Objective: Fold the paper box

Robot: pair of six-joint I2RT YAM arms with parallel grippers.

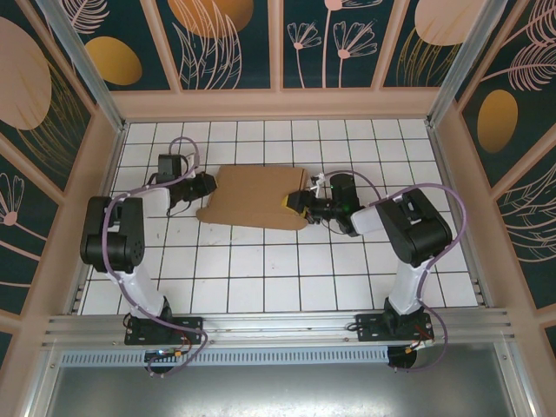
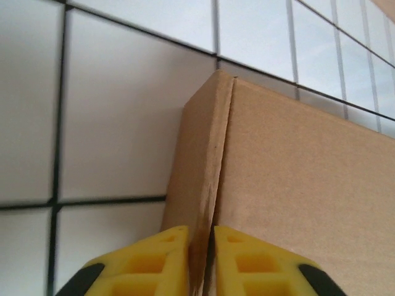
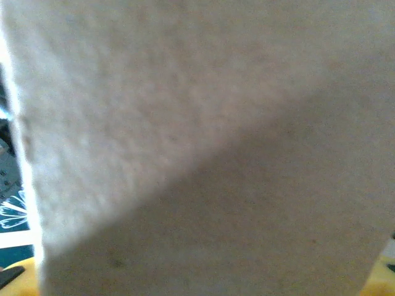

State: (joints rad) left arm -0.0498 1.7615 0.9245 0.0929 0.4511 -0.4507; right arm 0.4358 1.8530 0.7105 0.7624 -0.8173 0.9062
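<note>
Here, the white-tiled table (image 1: 261, 269) is filling the middle of the top view, and the box (image 1: 256, 195) is lying on it just above the centre of the frame, a brown cardboard sheet with a wavy left edge. The left arm (image 1: 117, 230) is bending in from the left side of the frame and the right arm (image 1: 417, 226) from the right side, one at each end of the box. The left gripper (image 1: 208, 185) is sitting at the box's left edge. At the bottom of the left wrist view its yellow fingers (image 2: 148, 262) are opening at a narrow cardboard flap that is rising along a crease. The right gripper (image 1: 300, 204) is touching the box's lower right corner. In the right wrist view blurred cardboard is lying very close to the lens, and yellow fingertips (image 3: 15, 277) are peeking out at the two lower corners, spread wide and clamping nothing.
</note>
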